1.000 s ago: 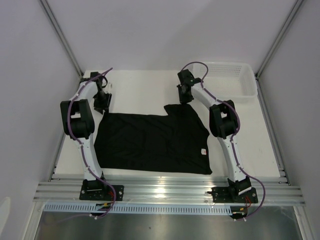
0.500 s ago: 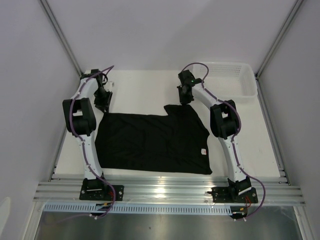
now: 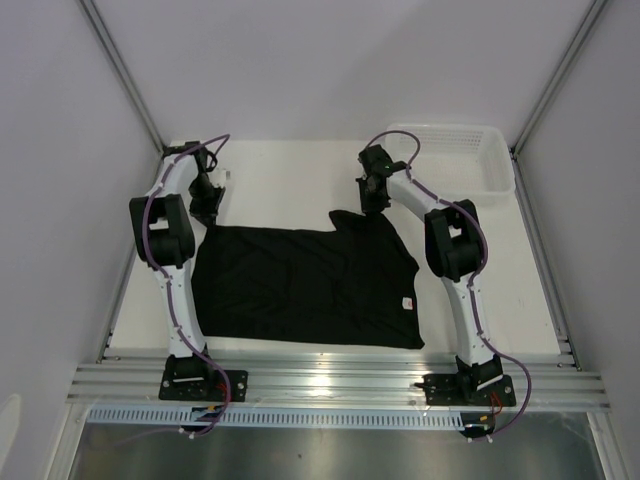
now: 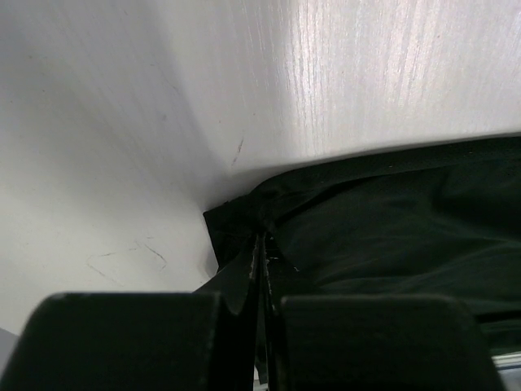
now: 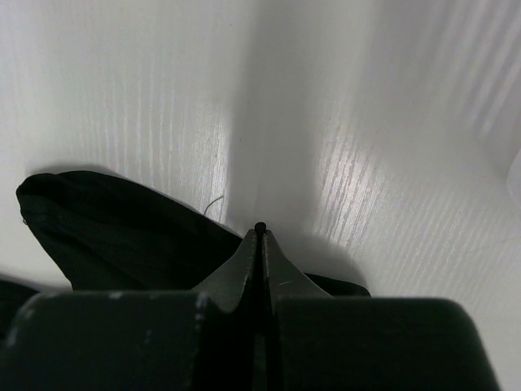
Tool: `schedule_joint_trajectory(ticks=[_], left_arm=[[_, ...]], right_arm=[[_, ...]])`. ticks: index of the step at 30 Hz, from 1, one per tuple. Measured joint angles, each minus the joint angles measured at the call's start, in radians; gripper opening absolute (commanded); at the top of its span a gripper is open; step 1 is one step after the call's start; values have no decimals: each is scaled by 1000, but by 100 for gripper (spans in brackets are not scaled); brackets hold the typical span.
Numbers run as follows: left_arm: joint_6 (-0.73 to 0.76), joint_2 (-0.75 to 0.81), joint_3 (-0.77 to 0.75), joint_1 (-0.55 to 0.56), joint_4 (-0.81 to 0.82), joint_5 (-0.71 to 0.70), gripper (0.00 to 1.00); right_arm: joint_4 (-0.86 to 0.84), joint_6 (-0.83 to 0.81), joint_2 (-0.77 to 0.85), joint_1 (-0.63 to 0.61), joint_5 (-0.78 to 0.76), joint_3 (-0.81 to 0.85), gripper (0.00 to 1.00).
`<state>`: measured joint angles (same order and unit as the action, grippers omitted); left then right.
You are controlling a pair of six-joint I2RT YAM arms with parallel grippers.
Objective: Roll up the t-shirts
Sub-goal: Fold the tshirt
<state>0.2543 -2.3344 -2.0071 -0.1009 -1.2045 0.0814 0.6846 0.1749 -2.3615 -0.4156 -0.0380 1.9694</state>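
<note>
With the left end effector [image 4: 260, 243] and right end effector [image 5: 260, 234] pinched shut on the t-shirt [image 3: 300, 285] at its far edge, either thin grip slipping would skew the roll.

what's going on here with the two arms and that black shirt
Two robot arms are working on a black t-shirt that lies spread flat on the table, not yet rolled. The left gripper is shut on the shirt's far left corner. The right gripper is shut on its far edge, at the sleeve. A white basket sits at the table's far right corner.
</note>
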Motion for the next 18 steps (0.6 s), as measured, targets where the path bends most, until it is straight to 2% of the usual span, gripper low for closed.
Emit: schedule_joint_trajectory(ticks=[4, 10, 18], left_arm=[[8, 17, 39, 0, 39, 6, 1], [57, 158, 198, 0, 129, 29, 1], [115, 289, 283, -1, 182, 68, 1]], right_arm=[[-2, 0, 5, 0, 3, -8, 0], [-1, 0, 30, -1, 11, -39, 0], [-5, 0, 191, -12, 31, -151, 0]])
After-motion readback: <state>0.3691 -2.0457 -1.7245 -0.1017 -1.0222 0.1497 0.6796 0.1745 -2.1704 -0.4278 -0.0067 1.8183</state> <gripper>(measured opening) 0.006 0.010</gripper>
